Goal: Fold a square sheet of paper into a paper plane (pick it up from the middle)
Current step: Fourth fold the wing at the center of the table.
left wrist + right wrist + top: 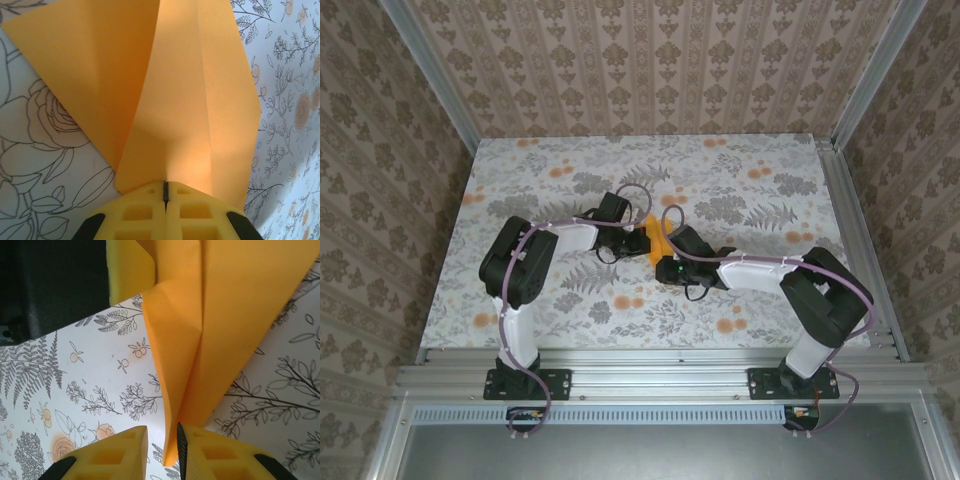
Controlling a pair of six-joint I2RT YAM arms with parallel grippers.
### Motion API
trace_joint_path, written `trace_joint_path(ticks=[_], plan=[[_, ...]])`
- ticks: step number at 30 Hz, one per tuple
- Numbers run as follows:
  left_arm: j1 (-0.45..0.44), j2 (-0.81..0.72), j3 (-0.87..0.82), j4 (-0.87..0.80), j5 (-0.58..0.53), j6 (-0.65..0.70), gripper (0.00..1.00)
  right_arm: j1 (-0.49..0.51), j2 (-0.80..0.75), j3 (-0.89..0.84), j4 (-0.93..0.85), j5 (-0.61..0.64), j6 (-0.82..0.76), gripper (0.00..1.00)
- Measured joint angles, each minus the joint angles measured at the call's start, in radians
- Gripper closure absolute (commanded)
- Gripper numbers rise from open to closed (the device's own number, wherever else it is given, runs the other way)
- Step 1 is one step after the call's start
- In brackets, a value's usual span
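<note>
The orange sheet of paper (pixel 658 240) is folded into a long creased shape and hangs between both arms over the middle of the table. My left gripper (pixel 166 184) is shut on one end of it, and the folded flaps (pixel 190 100) fan out ahead of the yellow fingers. My right gripper (pixel 162 432) stands open with a gap. The paper's narrow lower end (pixel 225 315) hangs in that gap, against the right-hand finger (pixel 210 450) and clear of the left-hand one. The left gripper's black body (pixel 50 285) shows at the paper's far end.
The floral tablecloth (pixel 570 300) lies under both arms. Aluminium rails (pixel 660 355) run along the near edge and the right side. Patterned walls close in the back and sides.
</note>
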Motion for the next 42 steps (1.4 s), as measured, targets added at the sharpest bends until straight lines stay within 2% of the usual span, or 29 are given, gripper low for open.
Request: trace_joint_path(ticks=[8, 25, 42], plan=[[0.003, 0.002, 0.002, -0.002, 0.01, 0.003, 0.97, 0.005, 0.058, 0.024, -0.014, 0.011, -0.021, 0.76], [0.01, 0.012, 0.017, -0.019, 0.026, 0.013, 0.98, 0.035, 0.059, 0.053, -0.106, 0.124, -0.092, 0.88], [0.018, 0.015, 0.041, -0.07, 0.025, 0.04, 0.97, 0.103, 0.073, 0.119, -0.2, 0.316, -0.261, 0.92]])
